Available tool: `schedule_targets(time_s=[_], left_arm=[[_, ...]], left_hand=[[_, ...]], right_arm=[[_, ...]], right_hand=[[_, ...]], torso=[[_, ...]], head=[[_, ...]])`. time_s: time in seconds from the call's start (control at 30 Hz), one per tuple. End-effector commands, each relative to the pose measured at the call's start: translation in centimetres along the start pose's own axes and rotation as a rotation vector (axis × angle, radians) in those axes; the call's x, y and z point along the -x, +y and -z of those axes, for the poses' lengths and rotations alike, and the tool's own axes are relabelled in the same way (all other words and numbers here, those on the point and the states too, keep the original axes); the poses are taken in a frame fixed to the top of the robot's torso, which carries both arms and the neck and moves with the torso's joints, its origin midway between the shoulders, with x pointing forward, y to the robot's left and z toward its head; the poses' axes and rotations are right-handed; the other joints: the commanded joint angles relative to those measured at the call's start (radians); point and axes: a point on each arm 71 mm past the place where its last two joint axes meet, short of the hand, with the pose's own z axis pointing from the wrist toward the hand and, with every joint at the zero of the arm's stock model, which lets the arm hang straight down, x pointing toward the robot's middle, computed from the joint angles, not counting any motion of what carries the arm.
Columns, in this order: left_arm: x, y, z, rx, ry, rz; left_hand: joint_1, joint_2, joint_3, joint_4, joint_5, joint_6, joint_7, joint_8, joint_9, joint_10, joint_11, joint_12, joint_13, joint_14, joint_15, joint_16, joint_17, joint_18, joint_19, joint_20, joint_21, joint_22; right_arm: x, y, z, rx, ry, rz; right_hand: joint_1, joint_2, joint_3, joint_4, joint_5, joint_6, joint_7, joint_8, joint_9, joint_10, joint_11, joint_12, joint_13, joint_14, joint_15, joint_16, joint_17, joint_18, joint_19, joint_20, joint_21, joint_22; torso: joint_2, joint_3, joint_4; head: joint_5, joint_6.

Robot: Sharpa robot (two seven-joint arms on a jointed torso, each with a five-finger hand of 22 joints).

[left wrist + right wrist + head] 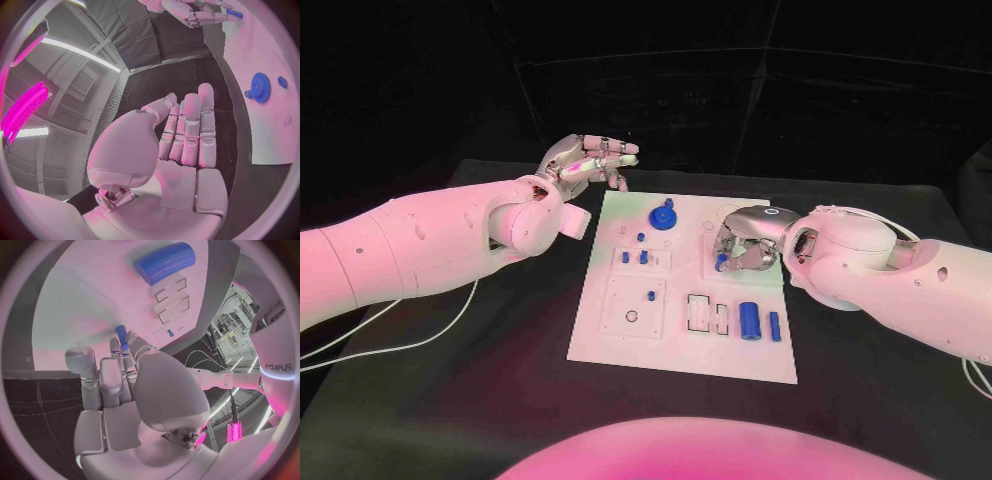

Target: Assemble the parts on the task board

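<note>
The white task board (678, 348) lies in the middle of the table. My right hand (747, 240) hovers over its far right part and pinches a small blue peg (721, 263); the right wrist view shows the peg (122, 335) sticking out between the fingers (106, 375) above the board (81, 300). My left hand (589, 160) floats beyond the board's far left corner, with straight fingers (187, 130) holding nothing. A blue gear (664, 215) (259, 87) sits at the far end. A blue cylinder (750, 322) (165, 262) and a thin blue bar (775, 325) lie near the front right.
Small blue pegs (635, 257) stand in the board's left column, with one more (640, 237) behind them. Rectangular slots (700, 313) sit beside the cylinder. A white cable (387, 340) trails over the black table (488, 400) at the left.
</note>
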Motion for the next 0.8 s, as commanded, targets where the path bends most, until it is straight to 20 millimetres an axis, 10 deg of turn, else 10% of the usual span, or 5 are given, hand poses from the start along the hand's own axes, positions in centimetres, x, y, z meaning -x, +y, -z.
schedule_targets(time_s=[0.03,0.8], left_arm=[[-0.1,-0.1,-0.1,-0.005,0.012,0.009],[0.0,-0.1,0.0,-0.006,0.018,0.012]], left_hand=[[0.005,-0.004,-0.003,-0.004,0.006,0.003,0.004,0.005,0.001,-0.005,-0.001,0.003,-0.001,-0.007,0.003,0.006,-0.001,0.006,0.003,0.000,-0.005,-0.001],[0.005,-0.004,-0.004,-0.005,0.006,0.002,0.004,0.006,0.001,-0.007,-0.001,0.004,-0.002,-0.007,0.003,0.007,-0.002,0.006,0.002,0.000,-0.004,0.000]], right_arm=[[-0.1,0.1,-0.1,0.009,0.020,0.013],[1.5,1.2,1.6,0.085,-0.210,-0.068]], right_hand=[[0.008,-0.002,0.013,-0.001,-0.005,0.013,0.002,0.002,0.002,0.012,0.000,-0.011,-0.001,0.023,-0.004,0.006,0.003,0.008,0.008,-0.001,0.005,0.003],[0.014,-0.023,0.207,-0.043,-0.032,0.074,0.012,-0.004,0.000,0.091,-0.003,-0.069,0.002,0.023,-0.012,0.028,0.020,-0.001,0.029,-0.011,0.044,0.057]], torso=[[0.000,-0.0002,-0.0001],[-0.002,-0.0011,0.0004]], head=[[0.001,-0.002],[0.010,-0.007]])
